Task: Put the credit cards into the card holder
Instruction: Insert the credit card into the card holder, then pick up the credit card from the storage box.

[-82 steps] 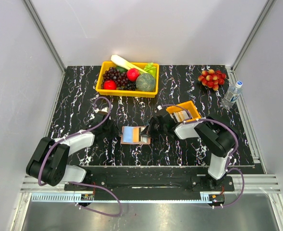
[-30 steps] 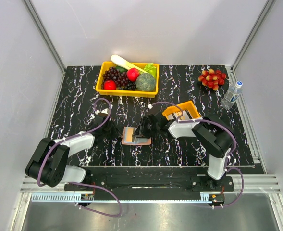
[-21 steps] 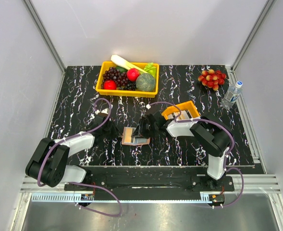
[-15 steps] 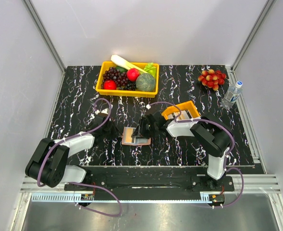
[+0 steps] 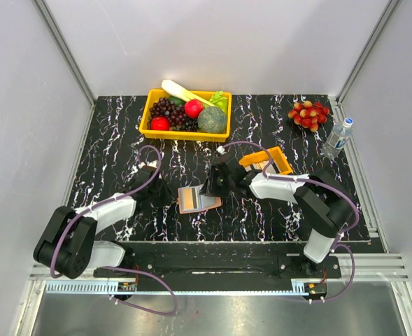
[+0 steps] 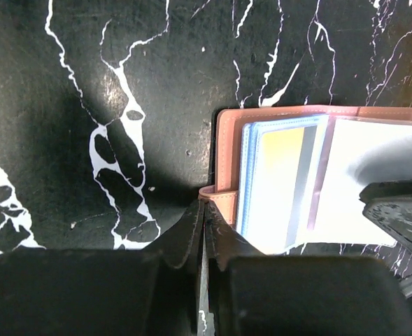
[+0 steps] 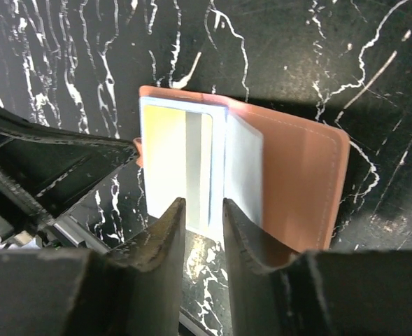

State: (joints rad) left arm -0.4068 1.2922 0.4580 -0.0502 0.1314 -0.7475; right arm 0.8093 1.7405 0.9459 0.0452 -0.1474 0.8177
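Left wrist view: what do we mark at the left?
— The left gripper (image 6: 203, 208), jaws pressed together on the tab edge of the card holder (image 6: 331, 168), which lies open on the counter (image 6: 73, 77).
— And moving right?
— We see one card (image 7: 181, 164), yellow with a grey stripe, seated inside it. The right gripper (image 7: 202, 210) hangs over its right side, jaws partly apart, gripping nothing we can make out.
— Progress?
— We judge it partial: pale credit cards (image 5: 264, 166) seem to wait in the orange tray (image 5: 283, 165).
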